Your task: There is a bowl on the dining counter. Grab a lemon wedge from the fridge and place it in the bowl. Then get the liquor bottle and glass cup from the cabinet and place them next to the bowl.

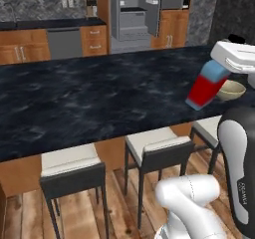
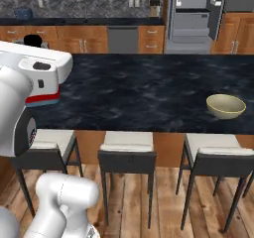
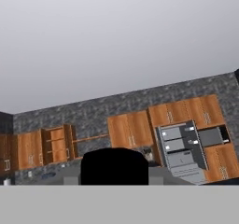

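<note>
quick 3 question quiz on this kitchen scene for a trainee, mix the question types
1. True or false: the fridge door stands open.
2. What does the hand hold over the dining counter? A) a red bottle with a blue top B) a glass cup C) a lemon wedge
3. Fill in: the bowl sits on the counter above the white-seated ____.

Key: 1 true; 2 A; 3 stools
</note>
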Tool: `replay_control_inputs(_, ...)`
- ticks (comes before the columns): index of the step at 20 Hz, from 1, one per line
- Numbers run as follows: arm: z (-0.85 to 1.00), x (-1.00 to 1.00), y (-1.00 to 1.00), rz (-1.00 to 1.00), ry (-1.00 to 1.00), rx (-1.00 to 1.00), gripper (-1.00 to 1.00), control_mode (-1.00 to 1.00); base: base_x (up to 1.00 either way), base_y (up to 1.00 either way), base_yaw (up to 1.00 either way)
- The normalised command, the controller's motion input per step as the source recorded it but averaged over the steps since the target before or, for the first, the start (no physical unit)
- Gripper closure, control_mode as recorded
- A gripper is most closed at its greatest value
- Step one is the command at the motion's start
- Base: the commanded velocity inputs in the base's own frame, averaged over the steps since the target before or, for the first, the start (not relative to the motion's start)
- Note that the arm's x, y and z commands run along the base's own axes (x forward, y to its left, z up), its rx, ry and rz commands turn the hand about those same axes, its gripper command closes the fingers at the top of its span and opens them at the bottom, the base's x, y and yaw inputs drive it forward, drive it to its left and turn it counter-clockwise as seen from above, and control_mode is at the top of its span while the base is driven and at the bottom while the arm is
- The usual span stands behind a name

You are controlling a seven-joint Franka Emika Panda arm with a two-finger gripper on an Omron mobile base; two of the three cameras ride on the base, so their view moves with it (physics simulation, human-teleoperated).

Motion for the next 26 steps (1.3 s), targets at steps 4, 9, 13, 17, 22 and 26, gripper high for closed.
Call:
replay_control_inputs(4, 0.00, 0.00, 0.00, 0.00, 0.00, 0.00, 1.00, 1.00, 0.00, -1.00, 0.09)
replay_control_inputs(9, 0.00, 0.00, 0.00, 0.00, 0.00, 0.00, 1.00, 1.00, 0.06, -1.00, 0.12)
replay_control_inputs(13, 0.00, 0.00, 0.00, 0.00, 0.00, 0.00, 1.00, 1.00, 0.23, -1.00, 0.14)
replay_control_inputs(17, 0.00, 0.00, 0.00, 0.00, 0.00, 0.00, 1.00, 1.00, 0.29, -1.00, 0.15)
replay_control_inputs(22, 0.00, 0.00, 0.00, 0.00, 0.00, 0.00, 1.00, 1.00, 0.44, -1.00, 0.15)
replay_control_inputs(26, 0.00, 0.00, 0.00, 0.00, 0.00, 0.00, 1.00, 1.00, 0.87, -0.94, 0.12)
